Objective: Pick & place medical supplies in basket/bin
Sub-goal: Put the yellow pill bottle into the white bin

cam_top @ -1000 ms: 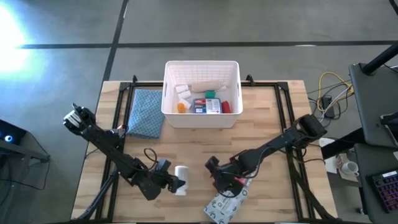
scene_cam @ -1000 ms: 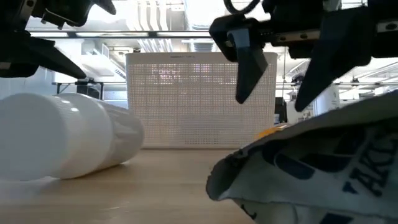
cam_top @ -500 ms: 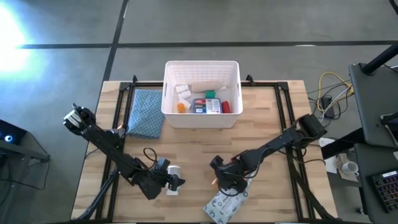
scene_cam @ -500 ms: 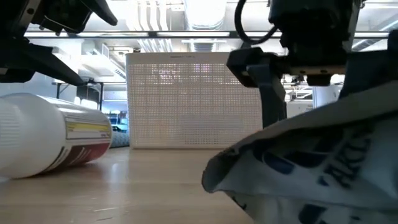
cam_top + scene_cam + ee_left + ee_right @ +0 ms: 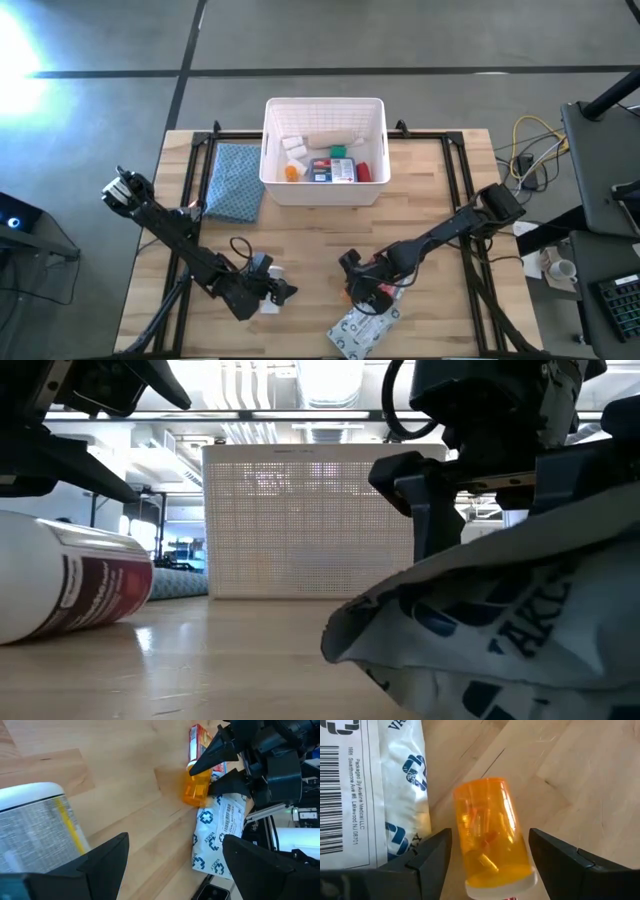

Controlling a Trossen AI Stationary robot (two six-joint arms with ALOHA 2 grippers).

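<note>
A white pill bottle (image 5: 35, 827) with a red and yellow label lies on its side on the table (image 5: 310, 240), also in the low view (image 5: 75, 590). My left gripper (image 5: 175, 839) is open over it near the table's front edge (image 5: 278, 292); the bottle lies below one finger. An orange pill vial (image 5: 492, 835) lies on the table beside the grey-white pack (image 5: 362, 328). My right gripper (image 5: 490, 832) is open, a finger on each side of the vial (image 5: 196, 790). The white bin (image 5: 325, 150) at the far middle holds several supplies. My left gripper is clear above the white bottle, coming from above at a slant. It does not touch the bottle. The bottle lies on the table.
A blue cloth (image 5: 235, 180) lies left of the bin. A red-orange box (image 5: 199, 737) lies by the pack and my right gripper. The pack's crumpled end (image 5: 500, 630) fills the low view's right. Bare wood lies between the two grippers and the bin.
The white bottle has rolled along the table toward the left edge, under my left gripper, and its label has turned into view. My right gripper has gone down and toward the near edge, over the orange vial.
</note>
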